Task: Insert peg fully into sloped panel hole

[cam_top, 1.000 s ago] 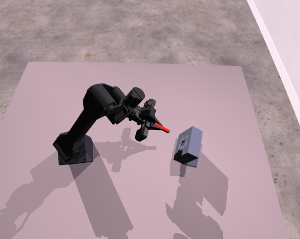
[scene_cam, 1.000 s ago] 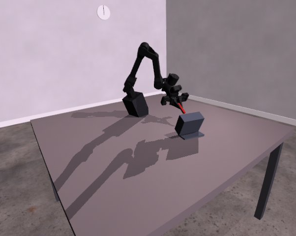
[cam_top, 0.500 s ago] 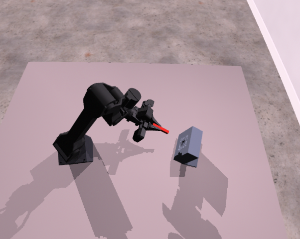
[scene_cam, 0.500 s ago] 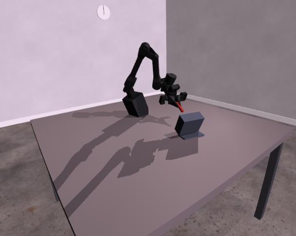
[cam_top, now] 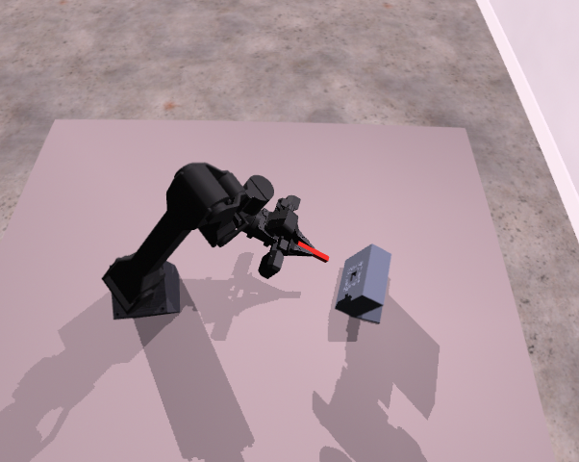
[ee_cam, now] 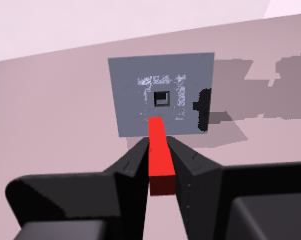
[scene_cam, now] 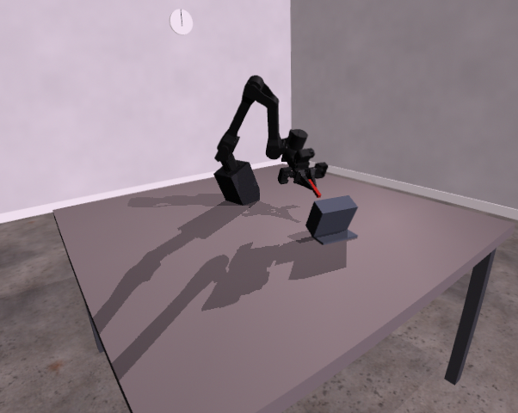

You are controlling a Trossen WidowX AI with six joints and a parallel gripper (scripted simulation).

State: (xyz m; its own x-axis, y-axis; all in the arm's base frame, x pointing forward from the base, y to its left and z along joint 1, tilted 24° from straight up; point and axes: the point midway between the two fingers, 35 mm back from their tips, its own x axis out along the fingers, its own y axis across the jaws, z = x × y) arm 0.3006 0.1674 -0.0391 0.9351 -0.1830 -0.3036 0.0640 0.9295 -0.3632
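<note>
Gripping the red peg (ee_cam: 159, 152), gripper (ee_cam: 160, 155) clamped on its rear. Peg tip near grey panel (ee_cam: 130, 95), just below the hole (ee_cam: 162, 98), not touching. Table (cam_top: 418, 397) beneath.

Near the middle of the pinkish square tabletop (cam_top: 429, 164): black arm base (cam_top: 167, 298) toward the left edge, grey-blue sloped-panel block (cam_top: 371, 278) toward the right edge, red square peg (cam_top: 314, 250) between, above the surface.

Room's pretty bare: a pinkish-mauve table (scene_cam: 384, 284) on dark legs (scene_cam: 468, 311) over a mottled grey concrete-looking floor (cam_top: 230, 60). 2 walls meet in a corner, 1 pale lilac (scene_cam: 95, 111) and 1 darker grey (scene_cam: 406, 89), both with white baseboards. Small round white disc (scene_cam: 181, 21) up high. Hard light, sharp shadows.
</note>
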